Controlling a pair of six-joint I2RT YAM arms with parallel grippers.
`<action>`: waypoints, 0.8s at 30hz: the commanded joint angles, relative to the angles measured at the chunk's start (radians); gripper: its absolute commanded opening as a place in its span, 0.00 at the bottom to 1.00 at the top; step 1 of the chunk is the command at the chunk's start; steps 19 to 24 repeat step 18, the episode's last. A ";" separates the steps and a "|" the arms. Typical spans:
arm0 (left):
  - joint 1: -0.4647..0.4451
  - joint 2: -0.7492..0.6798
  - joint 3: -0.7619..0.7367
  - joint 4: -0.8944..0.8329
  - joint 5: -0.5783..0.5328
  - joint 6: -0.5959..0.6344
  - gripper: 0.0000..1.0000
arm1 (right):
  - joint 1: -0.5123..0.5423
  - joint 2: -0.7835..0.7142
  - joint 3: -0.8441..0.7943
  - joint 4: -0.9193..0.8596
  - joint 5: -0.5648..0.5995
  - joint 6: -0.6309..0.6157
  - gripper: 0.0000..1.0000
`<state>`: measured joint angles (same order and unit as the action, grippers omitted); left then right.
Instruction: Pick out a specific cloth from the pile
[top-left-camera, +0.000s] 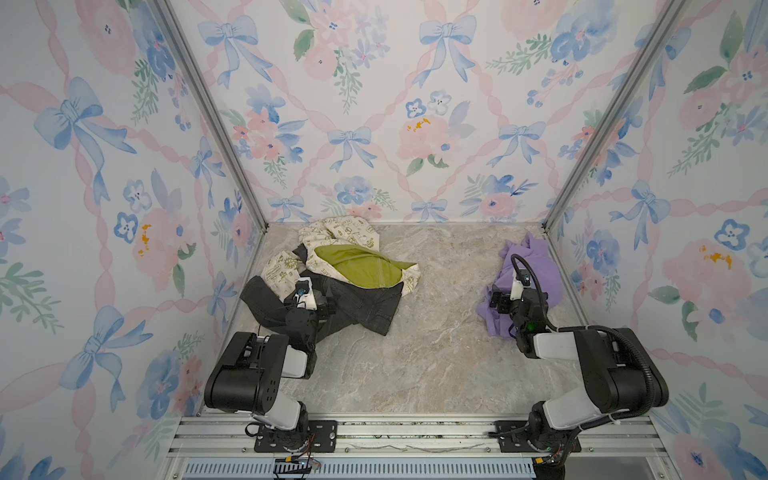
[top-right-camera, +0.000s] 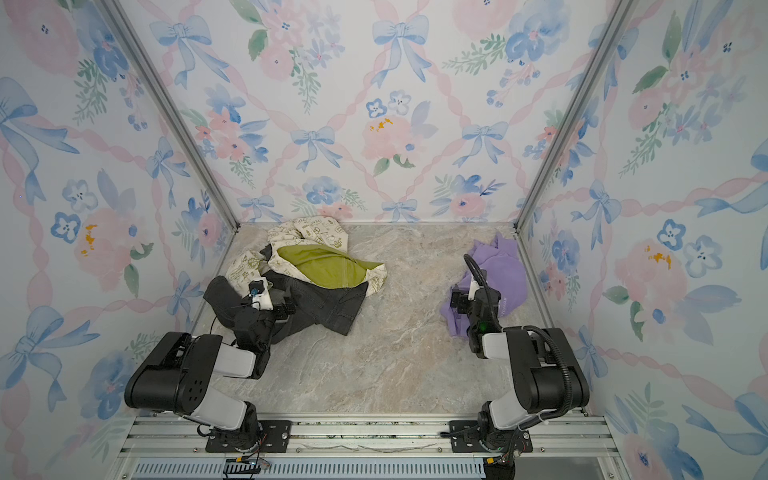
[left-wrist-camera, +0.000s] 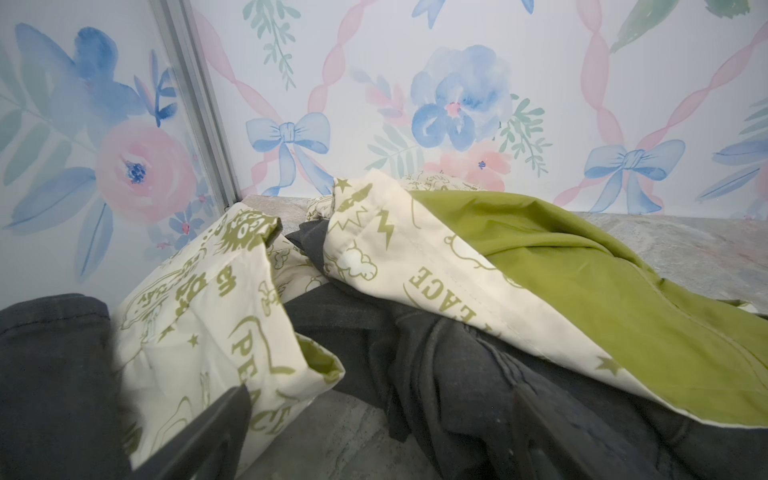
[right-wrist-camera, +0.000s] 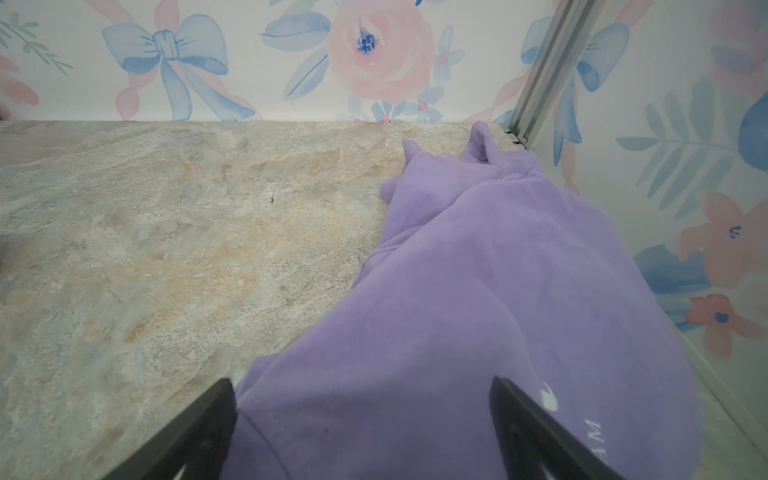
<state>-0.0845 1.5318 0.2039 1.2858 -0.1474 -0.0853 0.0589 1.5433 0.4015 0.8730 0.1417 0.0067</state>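
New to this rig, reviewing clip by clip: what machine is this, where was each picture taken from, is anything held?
A left arm and a right arm, each ending in a pincer, stand at a table. Two pictures look down from above; two come from cameras on the wrists. On the left lies a pile: cream printed fabric partly over a dark grey garment. The lavender shirt lies apart on the right. The left gripper and right gripper are open; nothing is held.

Clothes in two places on a marble-look table (top-left-camera: 436, 357).
The lavender shirt (top-left-camera: 538, 270) lies alone beside the right wall, partly under the right arm (top-left-camera: 602, 365); the pile (top-left-camera: 357, 270) of cream, green and dark grey fabric lies well apart, back-left, under the left arm (top-left-camera: 249, 374).
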 joint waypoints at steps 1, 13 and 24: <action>-0.004 0.007 -0.007 0.026 0.003 0.023 0.98 | -0.007 0.005 -0.009 0.031 -0.008 -0.003 0.97; -0.006 0.012 -0.002 0.026 0.000 0.024 0.98 | -0.008 0.005 -0.010 0.031 -0.008 -0.002 0.97; -0.006 0.012 -0.003 0.028 0.001 0.023 0.98 | -0.004 0.005 -0.009 0.031 -0.005 -0.005 0.97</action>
